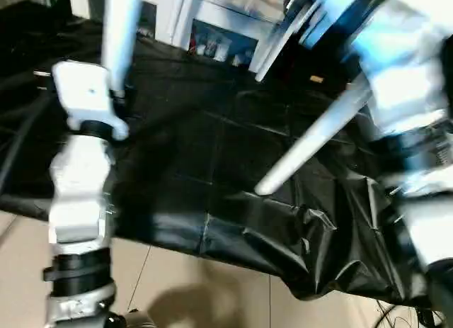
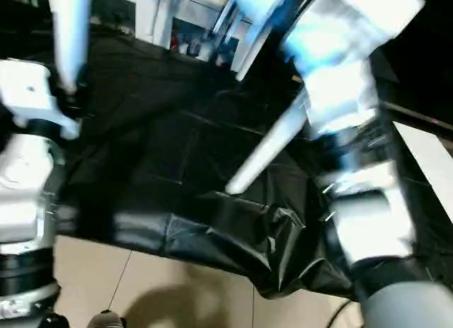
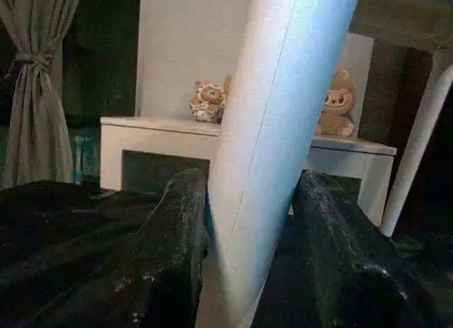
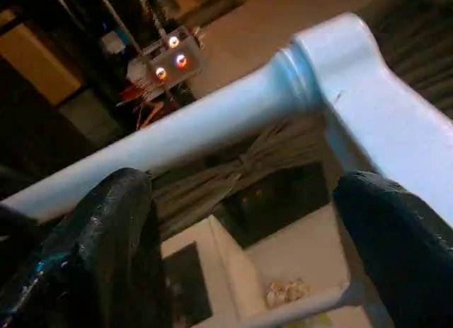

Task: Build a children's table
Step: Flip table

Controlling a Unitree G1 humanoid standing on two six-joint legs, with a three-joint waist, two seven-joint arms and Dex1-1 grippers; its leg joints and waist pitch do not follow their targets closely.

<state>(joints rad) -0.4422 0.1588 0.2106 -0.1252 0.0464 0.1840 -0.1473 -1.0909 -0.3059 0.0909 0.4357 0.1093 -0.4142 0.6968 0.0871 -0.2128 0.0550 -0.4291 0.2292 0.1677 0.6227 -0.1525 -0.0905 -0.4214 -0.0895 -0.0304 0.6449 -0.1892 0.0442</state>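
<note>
Your left hand (image 3: pixel 244 257) pinches one white tubular leg (image 3: pixel 276 144) of the children's table (image 4: pixel 368 108), held above the black tabletop (image 1: pixel 212 158); your right hand (image 4: pixel 241 250) is spread beside its corner socket (image 4: pixel 333 52).

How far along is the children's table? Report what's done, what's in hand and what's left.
Done: one leg sits in a corner socket of the top. In hand: the left hand is clamped on a second leg, and the right hand is open beside the socket. Left: I cannot tell how many legs are fitted, and the table is not yet standing on its legs.
</note>
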